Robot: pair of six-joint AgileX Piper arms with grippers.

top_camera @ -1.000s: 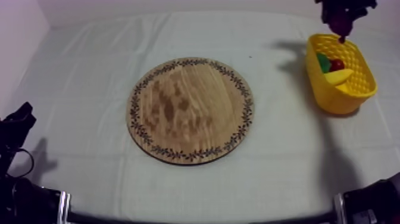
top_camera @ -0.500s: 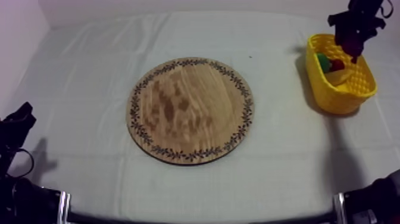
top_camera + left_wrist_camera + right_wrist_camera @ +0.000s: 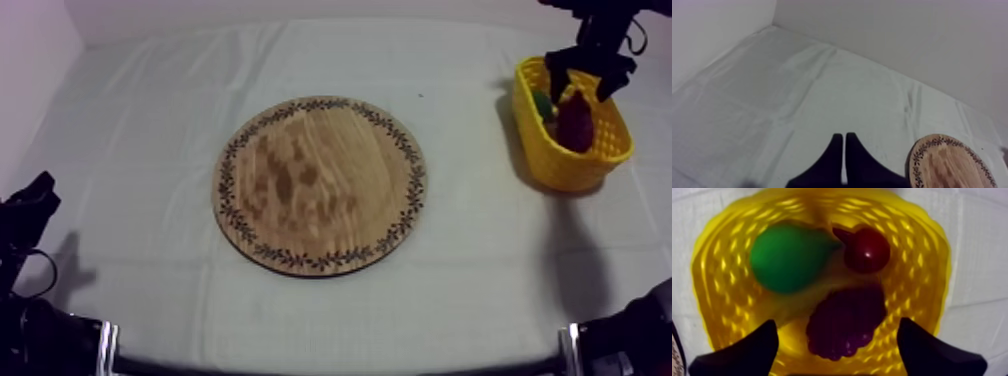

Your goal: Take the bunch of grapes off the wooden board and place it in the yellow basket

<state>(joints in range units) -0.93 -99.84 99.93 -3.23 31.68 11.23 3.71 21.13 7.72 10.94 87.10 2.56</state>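
In the top view I am watching my right gripper (image 3: 585, 72) hovering over the yellow basket (image 3: 600, 160) at the table's right, placed there, I judge, so that a drop lands inside. The bunch of grapes (image 3: 575, 122) is lying in the basket, and the wooden board (image 3: 320, 185) is carrying nothing. My left gripper (image 3: 30, 205) is resting low at its side, out of the way.

Through the left wrist view I am seeing its fingers (image 3: 834, 155) pressed together on nothing, near the board's rim.

Through the right wrist view I am seeing the fingers (image 3: 747, 348) spread wide, gripping nothing. The grapes are below them, a dark purple, knobbly cluster beside a green pear (image 3: 787, 255) and a small red fruit (image 3: 867, 249).
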